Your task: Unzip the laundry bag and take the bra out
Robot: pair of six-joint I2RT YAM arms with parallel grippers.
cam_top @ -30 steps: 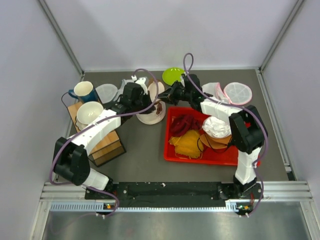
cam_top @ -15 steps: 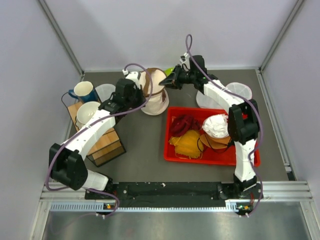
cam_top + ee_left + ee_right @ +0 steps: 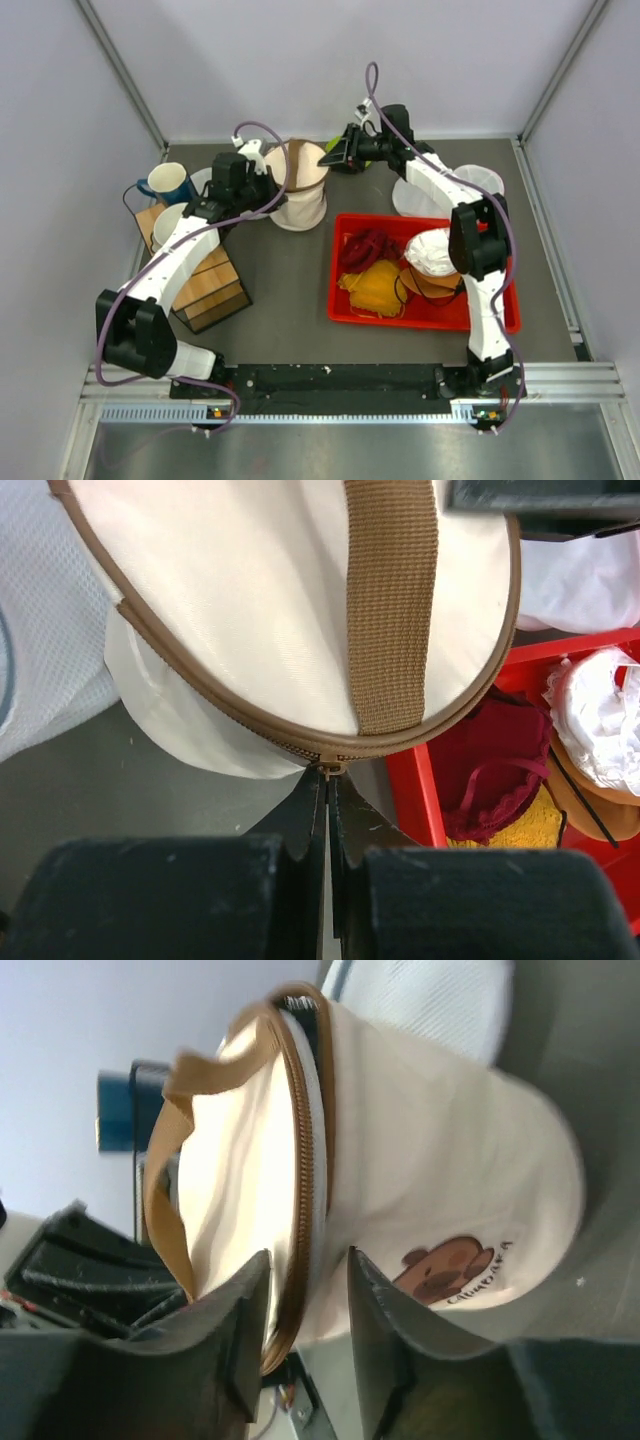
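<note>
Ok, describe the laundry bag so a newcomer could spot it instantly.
Start at the red tray on the table's right side. Just past its far-left corner is the laundry bag, a cream fabric cylinder. Brown trim, a brown strap and a cartoon print separate it from the flat white mesh pouches nearby.

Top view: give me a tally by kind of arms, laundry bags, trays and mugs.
Arms: 2
Laundry bag: 1
Red tray: 1
Blue mug: 1
Total: 5
</note>
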